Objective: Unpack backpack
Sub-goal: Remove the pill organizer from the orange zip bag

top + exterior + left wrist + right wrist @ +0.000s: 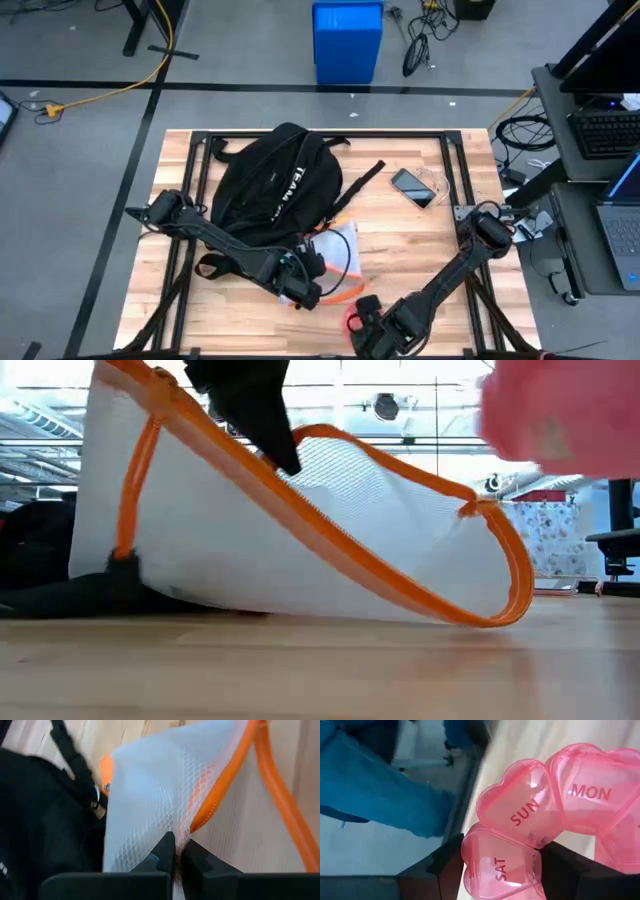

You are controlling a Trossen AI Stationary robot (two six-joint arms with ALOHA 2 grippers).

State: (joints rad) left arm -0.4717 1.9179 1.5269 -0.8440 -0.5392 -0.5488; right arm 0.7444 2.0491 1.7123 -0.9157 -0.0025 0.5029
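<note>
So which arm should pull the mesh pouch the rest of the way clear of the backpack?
Left. Its tool is shut on the mesh pouch, right beside the backpack. The right tool is occupied, shut on a pink pill box at the table's near edge.

Left arm: I had it stretched low across the table's near side, left gripper [300, 285] with fingers [165, 852] pinched together on white mesh. Right arm: I had it folded back toward the near edge, right gripper [362, 318] clamped on a pink case.
</note>
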